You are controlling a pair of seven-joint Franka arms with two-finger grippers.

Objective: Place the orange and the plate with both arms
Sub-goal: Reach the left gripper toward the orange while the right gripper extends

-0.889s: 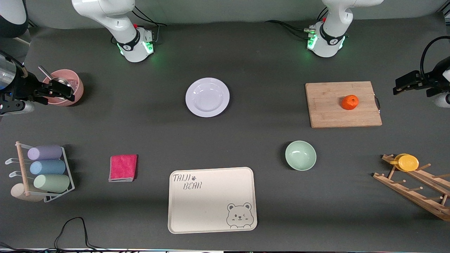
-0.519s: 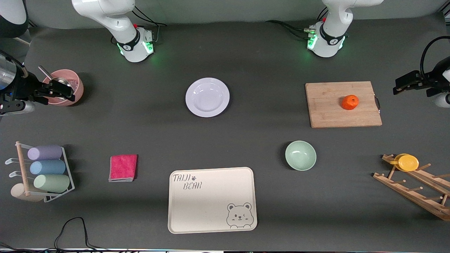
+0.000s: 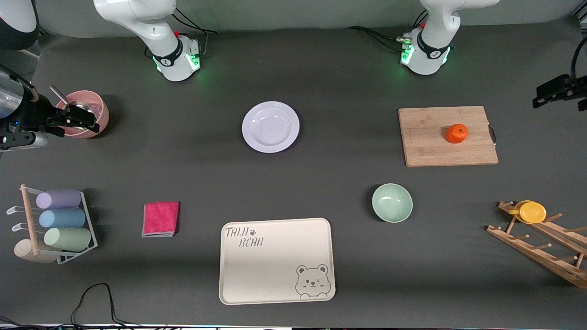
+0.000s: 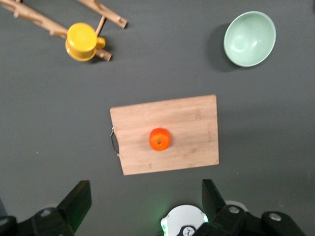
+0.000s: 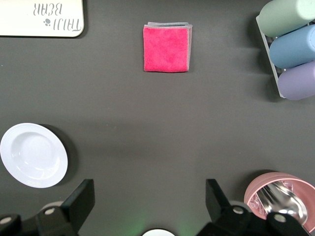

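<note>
in the front view, the orange point(image 3: 456, 133) is seen on the cutting board point(image 3: 447, 135) toward the left arm's end, and the plate point(image 3: 270, 126) lies mid-table. in the left wrist view, the left gripper point(image 4: 145, 201) is held over the board, fingers apart (nothing gripped). in the right wrist view, the right gripper point(image 5: 147, 202) is held high beside a pink bowl point(image 5: 278, 196), fingers spread.

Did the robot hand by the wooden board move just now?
Yes. The left gripper has shifted toward the table's edge and away from the camera, ending farther from the cutting board. The orange stayed put.
</note>
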